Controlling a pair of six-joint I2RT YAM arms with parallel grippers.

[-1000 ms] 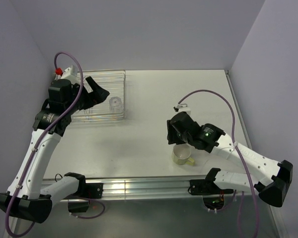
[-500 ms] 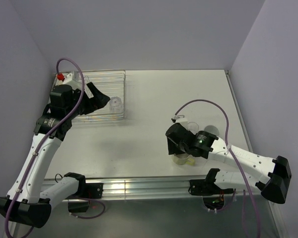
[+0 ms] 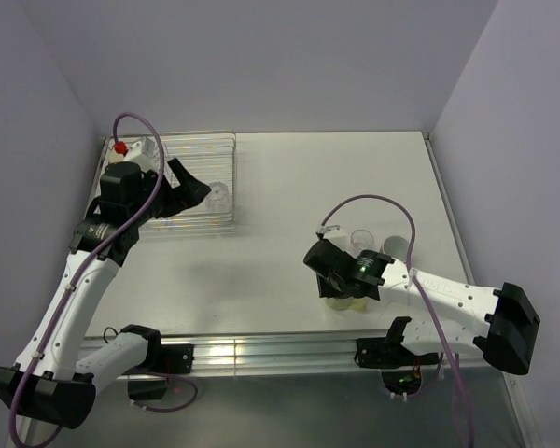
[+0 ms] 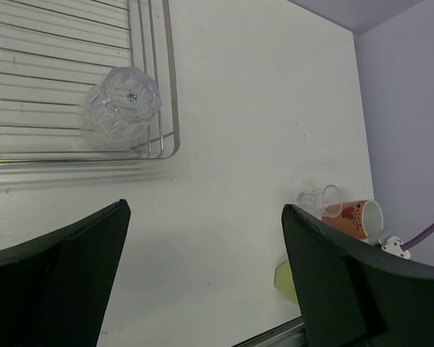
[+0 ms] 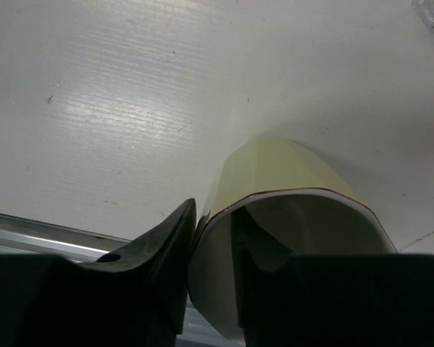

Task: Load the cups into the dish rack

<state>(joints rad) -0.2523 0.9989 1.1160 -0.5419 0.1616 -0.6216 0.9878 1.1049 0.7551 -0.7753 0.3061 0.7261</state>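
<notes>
Clear glass (image 4: 119, 108) in the dish rack (image 3: 196, 159), one down. Right jaws seem clamped on the yellow-green mug (image 5: 275, 170); left jaws gape empty. Orange mug (image 4: 354, 217), second glass (image 4: 315, 199) wait.

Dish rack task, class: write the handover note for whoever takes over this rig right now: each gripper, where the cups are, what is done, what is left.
Left gripper: open, empty, near the dish rack.
Right gripper: astride the wall of the yellow-green mug, one finger inside, one outside; grip not confirmed.
Done: one clear glass in the rack.
Left: yellow-green mug, second clear glass and orange mug, all on the table.
</notes>
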